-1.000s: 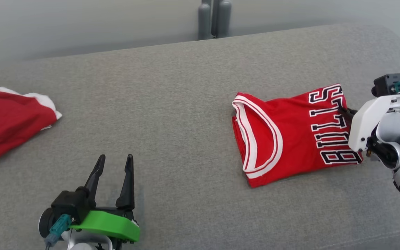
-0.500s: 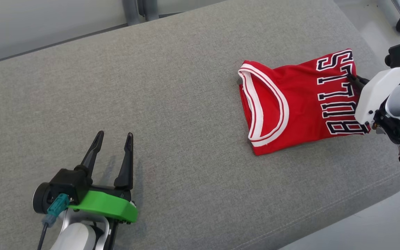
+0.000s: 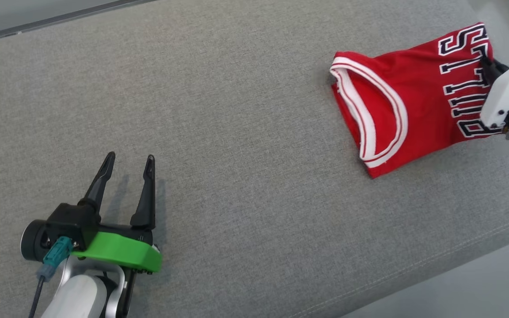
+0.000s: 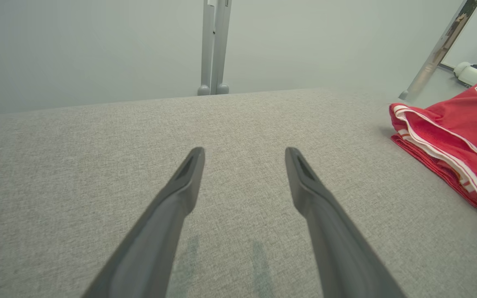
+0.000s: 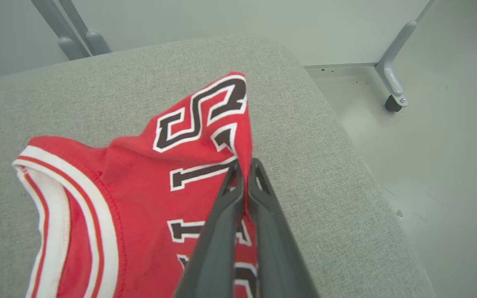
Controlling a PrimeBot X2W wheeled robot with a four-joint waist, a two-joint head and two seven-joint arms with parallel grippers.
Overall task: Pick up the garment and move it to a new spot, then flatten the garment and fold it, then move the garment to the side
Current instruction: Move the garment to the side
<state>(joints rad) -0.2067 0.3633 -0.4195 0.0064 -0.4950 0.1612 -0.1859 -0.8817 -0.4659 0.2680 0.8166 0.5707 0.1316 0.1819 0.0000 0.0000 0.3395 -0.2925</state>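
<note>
Camera dipped; right gripper [image 5: 245, 166] pinches red jersey [image 3: 413, 95] on woven grey cushion [image 3: 237, 132]; left gripper [image 3: 131, 157] spread.

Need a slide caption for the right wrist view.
Right gripper pinching the lettered edge of a folded red jersey near the end of a grey cushion.

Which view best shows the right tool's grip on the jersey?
Right wrist view: the right tool is shut on the jersey at its lettered edge, seen close. Head view hides most of it behind the white wrist; left wrist view catches the jersey's collar end.
</note>
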